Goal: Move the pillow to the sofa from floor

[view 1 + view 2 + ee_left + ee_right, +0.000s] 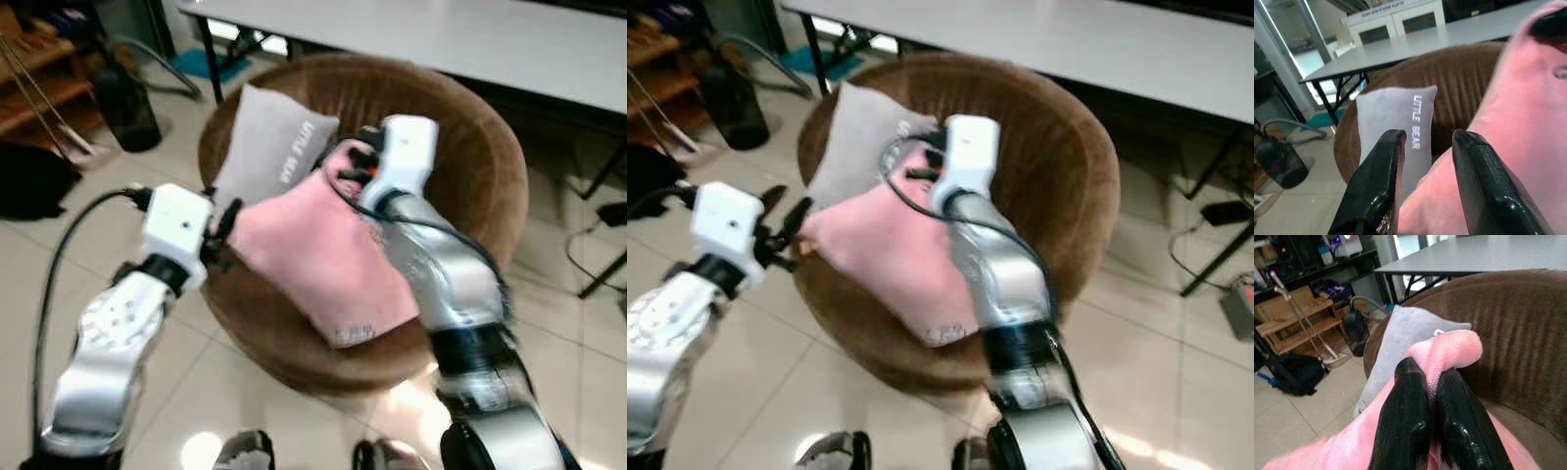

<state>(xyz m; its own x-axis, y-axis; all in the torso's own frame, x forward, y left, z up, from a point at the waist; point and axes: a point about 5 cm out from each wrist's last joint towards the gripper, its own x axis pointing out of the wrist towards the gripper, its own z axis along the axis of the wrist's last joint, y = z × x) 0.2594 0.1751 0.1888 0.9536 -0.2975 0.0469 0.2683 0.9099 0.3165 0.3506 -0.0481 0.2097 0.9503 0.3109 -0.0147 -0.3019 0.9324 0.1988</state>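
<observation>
Pale floor tiles (245, 411) surround a round brown corduroy sofa chair (490, 176) beneath a long white tabletop (470, 39). Your right gripper (1429, 382) is clamped on a pinched corner of the soft pink pillow (313, 255), apparently to steer it onto the seat. Your left gripper (1425, 147) is parted at the pillow's opposite edge, holding nothing. Both arms reach forward, bent. A grey "LITTLE BEAR" cushion (1393, 117) leans behind.
</observation>
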